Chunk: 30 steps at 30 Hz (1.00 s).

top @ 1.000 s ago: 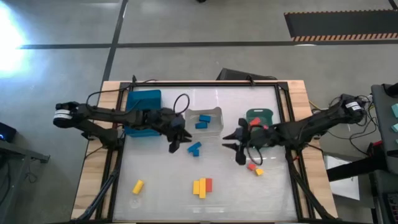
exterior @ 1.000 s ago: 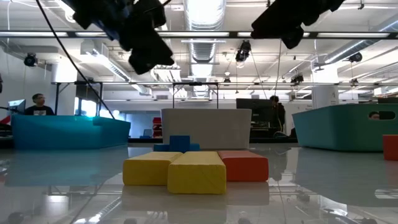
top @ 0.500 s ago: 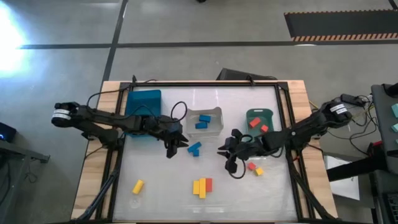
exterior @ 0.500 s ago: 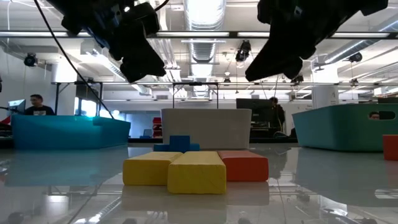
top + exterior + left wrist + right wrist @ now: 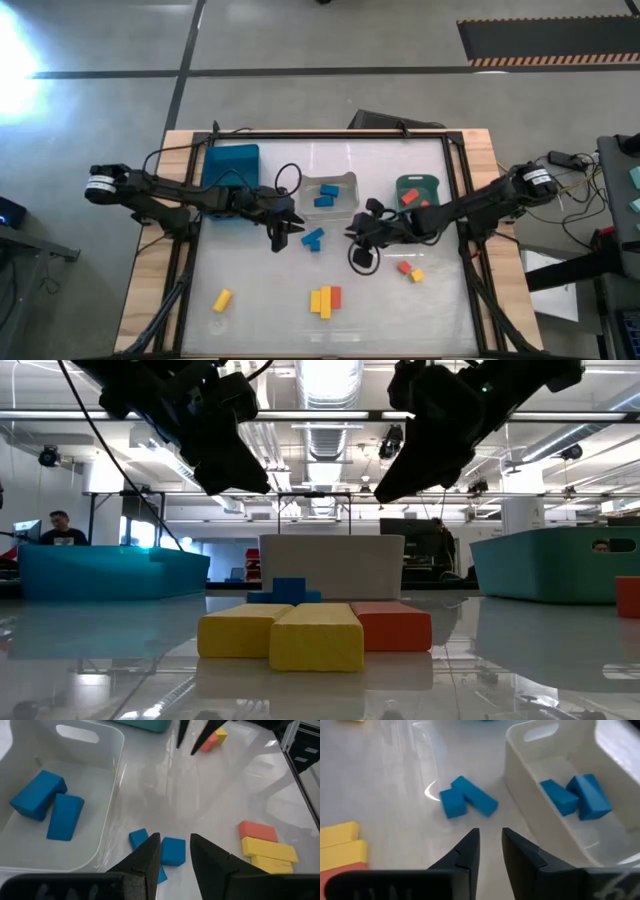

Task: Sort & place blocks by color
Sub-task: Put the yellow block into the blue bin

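Observation:
Two blue blocks [image 5: 313,239] lie touching each other on the table, in front of the clear bin [image 5: 343,210]; that bin holds two more blue blocks [image 5: 327,195]. My left gripper [image 5: 284,234] hovers open just left of the loose pair, which shows under its fingertips in the left wrist view [image 5: 172,851]. My right gripper [image 5: 356,234] hovers open to the pair's right and faces it [image 5: 467,802]. Both grippers hang well above the table in the low view [image 5: 238,475] [image 5: 395,482]. Yellow blocks and a red one [image 5: 324,299] lie side by side near the near edge.
The blue bin [image 5: 230,175] stands at the far left. The green bin [image 5: 417,192], far right, holds red blocks. One yellow block [image 5: 221,299] lies near-left. A red block [image 5: 404,267] and a yellow one [image 5: 416,276] lie near-right. Cables loop off both arms.
My right gripper has swung from in front of the green bin toward the table's left and come lower, ending close to the loose blue pair. My left gripper has sunk a little beside that pair. No block has moved.

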{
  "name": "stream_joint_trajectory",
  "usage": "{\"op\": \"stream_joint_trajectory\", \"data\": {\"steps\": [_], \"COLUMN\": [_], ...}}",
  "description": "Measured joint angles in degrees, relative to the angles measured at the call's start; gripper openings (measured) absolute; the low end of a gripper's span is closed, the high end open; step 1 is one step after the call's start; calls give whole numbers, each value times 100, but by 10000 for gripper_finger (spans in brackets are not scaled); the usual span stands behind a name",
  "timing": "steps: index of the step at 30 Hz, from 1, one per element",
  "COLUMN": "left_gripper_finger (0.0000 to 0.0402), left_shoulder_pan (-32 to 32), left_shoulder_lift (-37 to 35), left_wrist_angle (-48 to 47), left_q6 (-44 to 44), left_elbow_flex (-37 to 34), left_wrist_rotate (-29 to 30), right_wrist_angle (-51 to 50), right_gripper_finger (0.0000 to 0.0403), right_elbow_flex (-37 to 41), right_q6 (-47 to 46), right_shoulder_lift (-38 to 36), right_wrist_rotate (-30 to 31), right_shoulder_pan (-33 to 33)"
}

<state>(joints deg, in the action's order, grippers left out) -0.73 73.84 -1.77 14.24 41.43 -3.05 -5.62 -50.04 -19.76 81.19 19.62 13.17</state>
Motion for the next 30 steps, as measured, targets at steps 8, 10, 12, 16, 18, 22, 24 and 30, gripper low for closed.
{"op": "stream_joint_trajectory", "data": {"steps": [8,10,12,16,18,22,24,30], "left_gripper_finger": [90,90,90,90,90,90,90,90], "left_shoulder_pan": [0,0,0,0,0,0,-2,-2], "left_shoulder_lift": [15,15,15,15,15,15,15,15], "left_wrist_angle": [-7,-3,26,35,38,38,37,36], "left_q6": [35,46,80,197,195,197,197,195], "left_elbow_flex": [-2,-13,-13,-17,-17,-17,-24,-37], "left_wrist_rotate": [-2,-2,6,28,35,37,37,37], "right_wrist_angle": [191,326,584,979,1086,1018,1015,977], "right_gripper_finger": [131,144,154,168,171,168,165,153], "right_elbow_flex": [-15,-15,-15,-15,-15,-144,-184,-196], "right_q6": [510,648,731,924,1118,1219,1221,1057], "right_shoulder_lift": [0,0,0,0,0,0,0,0], "right_wrist_rotate": [0,-4,-8,-9,-13,-26,-26,-245], "right_shoulder_pan": [-164,-162,-166,-171,-171,-208,-207,-31]}}
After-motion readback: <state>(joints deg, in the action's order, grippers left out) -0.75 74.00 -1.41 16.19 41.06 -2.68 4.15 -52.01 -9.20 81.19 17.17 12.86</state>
